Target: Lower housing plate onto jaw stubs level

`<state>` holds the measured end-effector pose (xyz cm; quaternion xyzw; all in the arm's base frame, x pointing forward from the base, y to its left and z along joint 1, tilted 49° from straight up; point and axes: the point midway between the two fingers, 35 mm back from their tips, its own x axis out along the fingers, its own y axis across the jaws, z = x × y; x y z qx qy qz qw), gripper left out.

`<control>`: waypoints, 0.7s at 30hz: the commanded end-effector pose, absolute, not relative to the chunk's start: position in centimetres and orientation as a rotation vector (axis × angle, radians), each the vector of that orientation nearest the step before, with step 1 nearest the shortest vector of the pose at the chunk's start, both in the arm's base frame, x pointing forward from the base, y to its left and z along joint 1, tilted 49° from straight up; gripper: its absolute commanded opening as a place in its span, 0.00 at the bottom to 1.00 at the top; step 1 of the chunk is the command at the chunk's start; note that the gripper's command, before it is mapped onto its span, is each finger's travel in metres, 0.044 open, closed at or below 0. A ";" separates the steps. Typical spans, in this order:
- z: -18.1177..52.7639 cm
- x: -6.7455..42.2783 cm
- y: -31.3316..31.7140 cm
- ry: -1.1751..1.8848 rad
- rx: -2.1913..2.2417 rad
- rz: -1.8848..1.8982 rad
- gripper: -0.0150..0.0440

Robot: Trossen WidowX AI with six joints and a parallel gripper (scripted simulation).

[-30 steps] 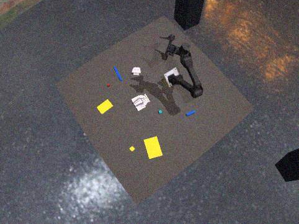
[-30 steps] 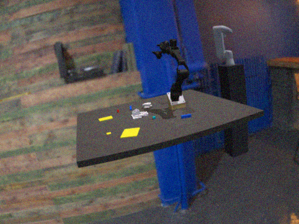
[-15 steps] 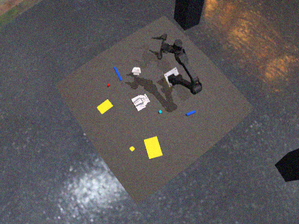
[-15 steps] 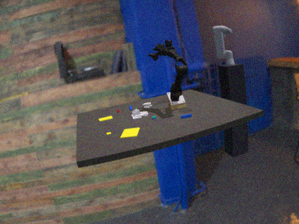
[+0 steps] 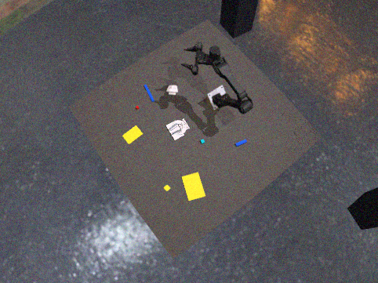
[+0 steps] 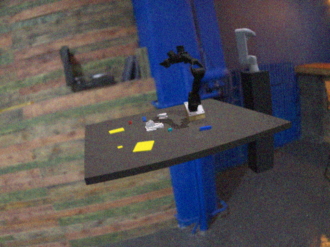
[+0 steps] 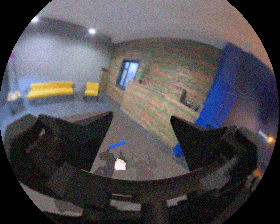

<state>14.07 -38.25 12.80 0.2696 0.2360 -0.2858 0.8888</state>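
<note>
- The housing plate (image 5: 172, 89) (image 6: 162, 115) (image 7: 120, 164), as I judge it, is the small white piece which lies apart on the table (image 5: 149, 165) (image 6: 219, 138) (image 7: 142, 145), near the long blue bar (image 5: 149, 93) (image 6: 144, 119) (image 7: 117, 145).
- The white jaw assembly (image 5: 178, 129) (image 6: 154, 126) lies near it, but not touching; the pins and stubs are too small to tell.
- The gripper (image 5: 183, 57) (image 6: 163, 64) (image 7: 143, 116) is high above the table, its two fingers wide apart, with nothing between them.
- The plate looks like a hard, light plastic part. I expect that it is stiff and does not bend under a moderate squeeze.
- Its pale surface may be a little slippery, so a hold near one corner could let it turn.
- The best place to take it is probably by two opposite side edges, close to the middle, so that it hangs level.
- The underside should be left free, because there it must meet the stubs.
- A light part can be pushed away easily; one finger touching first may slide it, and a tilted lowering may disturb the jaws.
</note>
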 end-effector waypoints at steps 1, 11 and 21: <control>11.1 14.8 -38.3 0.521 0.673 -0.595 1.00; 7.9 16.3 -37.8 0.584 0.888 -0.596 1.00; 3.9 17.6 -36.5 0.711 1.019 -0.605 1.00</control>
